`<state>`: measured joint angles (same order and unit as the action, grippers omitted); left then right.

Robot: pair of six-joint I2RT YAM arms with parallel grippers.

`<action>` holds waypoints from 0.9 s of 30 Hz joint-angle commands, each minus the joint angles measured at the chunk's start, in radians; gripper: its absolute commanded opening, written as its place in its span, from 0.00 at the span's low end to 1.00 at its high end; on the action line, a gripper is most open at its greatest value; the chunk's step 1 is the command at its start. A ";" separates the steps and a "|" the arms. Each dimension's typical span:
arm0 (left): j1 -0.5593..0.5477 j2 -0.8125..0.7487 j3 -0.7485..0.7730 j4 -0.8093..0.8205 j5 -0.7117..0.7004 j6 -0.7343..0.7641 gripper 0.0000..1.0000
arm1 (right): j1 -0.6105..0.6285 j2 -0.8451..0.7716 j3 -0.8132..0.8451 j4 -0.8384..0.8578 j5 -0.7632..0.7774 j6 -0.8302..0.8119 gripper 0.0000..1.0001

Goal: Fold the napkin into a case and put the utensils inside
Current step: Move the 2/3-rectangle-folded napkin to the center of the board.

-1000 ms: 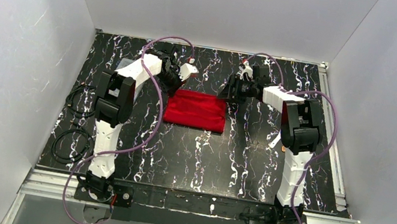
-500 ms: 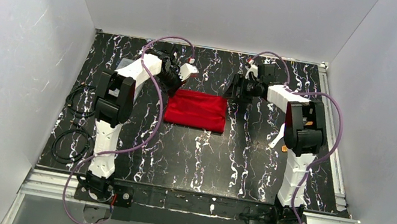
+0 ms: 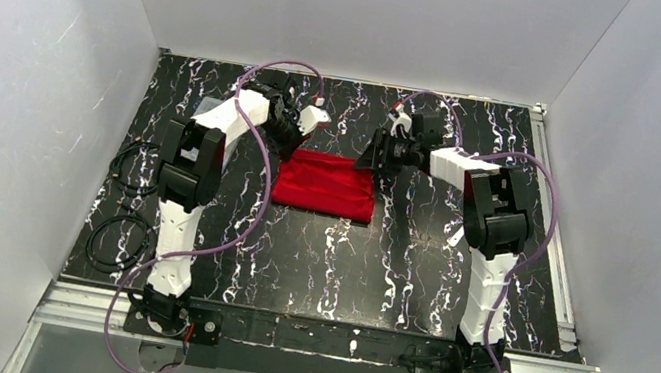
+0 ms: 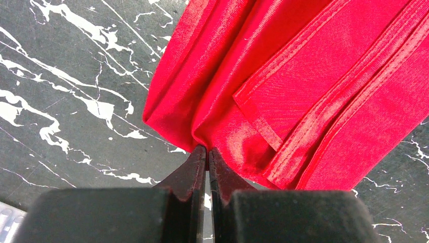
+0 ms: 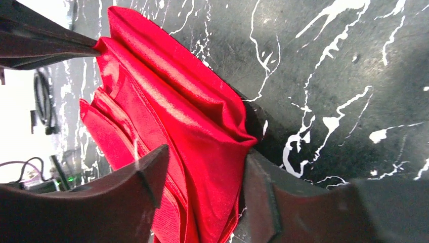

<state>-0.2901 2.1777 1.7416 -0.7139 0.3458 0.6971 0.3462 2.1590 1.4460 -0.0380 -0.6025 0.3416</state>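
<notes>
Room: white walls (image 3: 356,8) on three sides of a black table (image 3: 323,266) veined with white, like marble.
Napkin: one red napkin (image 3: 327,184), folded to a flat rectangle, on the far middle of the table between the two grippers.
Long axis: it runs left to right across the table in the top view, with a short side toward each arm and the near long edge about parallel to the table's near edge.
Layers: the left wrist view shows several stitched hems stacked on the shiny cloth (they run slantwise there).
Left gripper (image 4: 207,152): its fingers are pressed together, pinching the napkin's far left corner at a gathered fold.
Right gripper (image 5: 207,152): its fingers are spread, one on either side of the napkin's far right corner, with the cloth bunched between them. Whether the pads press the cloth I cannot tell.
Count: one napkin, two arms, two grippers.
Beside the table's left edge: two black cable loops (image 3: 123,203).
</notes>
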 commanded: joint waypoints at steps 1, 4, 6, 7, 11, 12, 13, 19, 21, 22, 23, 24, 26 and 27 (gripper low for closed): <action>0.000 -0.022 -0.018 -0.031 0.032 0.011 0.00 | -0.025 0.043 -0.053 0.116 -0.121 0.088 0.56; -0.001 -0.030 -0.026 -0.030 0.027 0.018 0.00 | -0.050 0.050 -0.072 0.198 -0.190 0.134 0.45; 0.000 -0.038 -0.030 -0.032 0.026 0.022 0.00 | -0.056 0.043 -0.081 0.233 -0.209 0.147 0.40; -0.001 -0.041 -0.032 -0.031 0.025 0.023 0.00 | -0.055 0.038 -0.082 0.244 -0.217 0.148 0.38; -0.001 -0.055 -0.033 -0.030 0.034 0.027 0.00 | -0.054 0.009 -0.104 0.304 -0.246 0.161 0.31; -0.001 -0.059 -0.033 -0.031 0.036 0.028 0.00 | -0.053 -0.002 -0.112 0.305 -0.248 0.147 0.29; -0.001 -0.065 -0.032 -0.031 0.035 0.029 0.00 | -0.052 -0.013 -0.122 0.304 -0.249 0.128 0.26; -0.001 -0.089 -0.014 -0.051 0.054 0.028 0.00 | -0.029 -0.091 -0.169 0.240 -0.215 -0.039 0.15; 0.000 -0.094 -0.008 -0.065 0.054 0.030 0.00 | -0.020 -0.116 -0.187 0.230 -0.206 -0.078 0.11; -0.001 -0.096 -0.006 -0.074 0.053 0.031 0.00 | -0.016 -0.125 -0.198 0.238 -0.197 -0.089 0.10; -0.001 -0.101 -0.006 -0.078 0.050 0.034 0.00 | -0.014 -0.141 -0.206 0.243 -0.192 -0.100 0.09; -0.001 -0.105 -0.008 -0.079 0.043 0.037 0.00 | -0.011 -0.148 -0.208 0.241 -0.187 -0.112 0.09; -0.001 -0.120 -0.006 -0.080 0.030 0.030 0.01 | -0.001 -0.159 -0.204 0.215 -0.176 -0.143 0.09; -0.001 -0.128 -0.001 -0.082 0.024 0.024 0.11 | 0.005 -0.163 -0.204 0.206 -0.171 -0.157 0.09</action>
<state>-0.2901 2.1429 1.7206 -0.7498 0.3622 0.7208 0.3313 2.0594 1.2446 0.1818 -0.7891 0.2829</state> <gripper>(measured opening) 0.015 0.109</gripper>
